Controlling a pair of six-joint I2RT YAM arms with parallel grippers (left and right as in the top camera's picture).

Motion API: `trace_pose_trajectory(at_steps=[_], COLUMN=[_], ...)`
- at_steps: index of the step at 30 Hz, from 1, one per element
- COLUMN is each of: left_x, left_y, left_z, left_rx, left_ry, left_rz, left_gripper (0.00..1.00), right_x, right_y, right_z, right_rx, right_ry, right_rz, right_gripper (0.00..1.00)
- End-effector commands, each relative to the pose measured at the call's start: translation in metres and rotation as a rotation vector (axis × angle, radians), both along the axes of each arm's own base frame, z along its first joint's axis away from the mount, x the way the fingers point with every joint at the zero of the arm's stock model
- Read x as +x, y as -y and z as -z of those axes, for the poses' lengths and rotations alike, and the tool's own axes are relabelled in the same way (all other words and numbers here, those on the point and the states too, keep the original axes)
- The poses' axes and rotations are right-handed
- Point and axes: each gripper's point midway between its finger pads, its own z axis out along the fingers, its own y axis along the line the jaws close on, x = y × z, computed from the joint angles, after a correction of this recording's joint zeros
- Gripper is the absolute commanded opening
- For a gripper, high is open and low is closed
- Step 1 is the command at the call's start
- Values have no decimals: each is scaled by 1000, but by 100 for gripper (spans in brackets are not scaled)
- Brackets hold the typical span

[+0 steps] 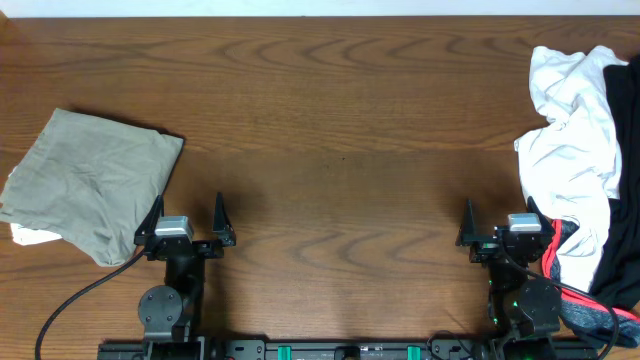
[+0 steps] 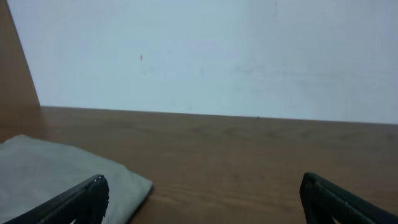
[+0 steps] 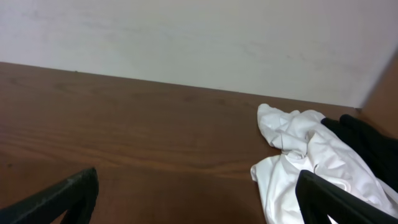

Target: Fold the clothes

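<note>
A khaki-beige garment lies folded into a flat rough square at the table's left edge; its corner shows in the left wrist view. A pile of clothes sits at the right edge: a crumpled white garment, a black one and a red-trimmed one. The white and black garments show in the right wrist view. My left gripper is open and empty just right of the khaki garment. My right gripper is open and empty, beside the pile.
A small white piece peeks from under the khaki garment's near corner. The brown wooden table runs to a pale wall at the back. A black cable trails from the left gripper's wrist.
</note>
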Motion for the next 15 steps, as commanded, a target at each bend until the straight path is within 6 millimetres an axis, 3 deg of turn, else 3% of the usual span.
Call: trace_pose_trajectory(at_steps=[1,9,15], left_x=[0,-3,-3], left_y=[-3,-3,-8], left_z=[7,45,47], left_rx=[21,24,22], left_ry=[-25,-184,-190], left_rz=[-16,-15,-36], left_gripper=[98,98,98], right_x=[0,0,0], right_y=[5,5,5], right_z=[0,0,0], right_rx=[-10,-10,-10], right_ry=[1,1,1], right_rz=[21,21,21], right_gripper=[99,99,99])
